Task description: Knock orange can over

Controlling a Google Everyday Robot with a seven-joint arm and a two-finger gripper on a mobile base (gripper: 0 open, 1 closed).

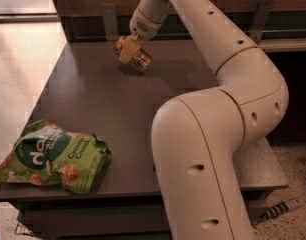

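The orange can (141, 60) is tilted far over on its side at the back of the dark table (93, 99), at or just above the surface. My gripper (129, 51) is right on it, its cream end lying across the can's upper left part. The arm reaches in from the right foreground and covers much of the table's right side. Whether the can rests on the table or is lifted is not clear.
A green snack bag (53, 156) lies at the table's front left corner. A metal rail with brackets (109, 20) runs along the back edge. The pale floor (18, 74) lies to the left. The arm's big elbow (208, 159) fills the front right.
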